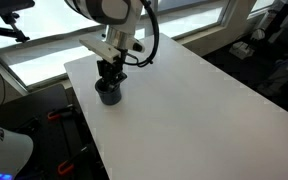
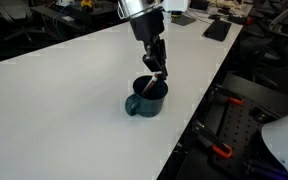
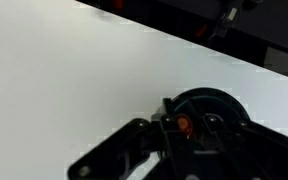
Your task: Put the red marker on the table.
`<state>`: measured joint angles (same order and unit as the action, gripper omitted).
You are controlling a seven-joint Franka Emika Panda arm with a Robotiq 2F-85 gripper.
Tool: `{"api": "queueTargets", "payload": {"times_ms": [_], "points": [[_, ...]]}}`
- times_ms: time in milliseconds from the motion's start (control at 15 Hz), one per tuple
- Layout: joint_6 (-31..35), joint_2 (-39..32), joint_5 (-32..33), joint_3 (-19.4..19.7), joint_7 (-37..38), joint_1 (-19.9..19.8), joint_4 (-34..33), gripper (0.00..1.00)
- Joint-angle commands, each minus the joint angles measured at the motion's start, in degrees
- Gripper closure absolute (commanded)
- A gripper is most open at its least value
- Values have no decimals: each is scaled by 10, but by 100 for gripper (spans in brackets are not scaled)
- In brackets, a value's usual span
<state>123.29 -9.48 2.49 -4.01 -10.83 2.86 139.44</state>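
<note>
The red marker (image 3: 183,124) shows as an orange-red end between my gripper's (image 3: 189,135) fingers in the wrist view. In an exterior view it (image 2: 157,80) slants from the gripper (image 2: 157,68) down into the dark cup (image 2: 147,100). The gripper is shut on the marker, directly above the cup's opening. The cup (image 1: 109,92) stands near a corner of the white table (image 1: 204,90), with the gripper (image 1: 109,74) right over it. The cup's rim (image 3: 214,100) also shows in the wrist view, partly hidden by the fingers. The marker is visible in that exterior view.
The white table top (image 2: 54,100) stretches wide and bare around the cup. The table edge (image 2: 189,110) runs close beside the cup. Dark equipment and cables (image 2: 234,130) lie on the floor beyond that edge. Windows (image 1: 44,50) line the far side.
</note>
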Motion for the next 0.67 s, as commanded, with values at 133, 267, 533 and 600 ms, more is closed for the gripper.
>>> {"api": "queueTargets", "payload": {"times_ms": [133, 267, 533, 600], "points": [[-23, 68, -9, -4, -3, 3, 24, 95], [-25, 82, -10, -4, -4, 4, 29, 95], [-33, 114, -18, -3, -8, 8, 43, 95], [-36, 125, -20, -2, -7, 8, 48, 95]]}}
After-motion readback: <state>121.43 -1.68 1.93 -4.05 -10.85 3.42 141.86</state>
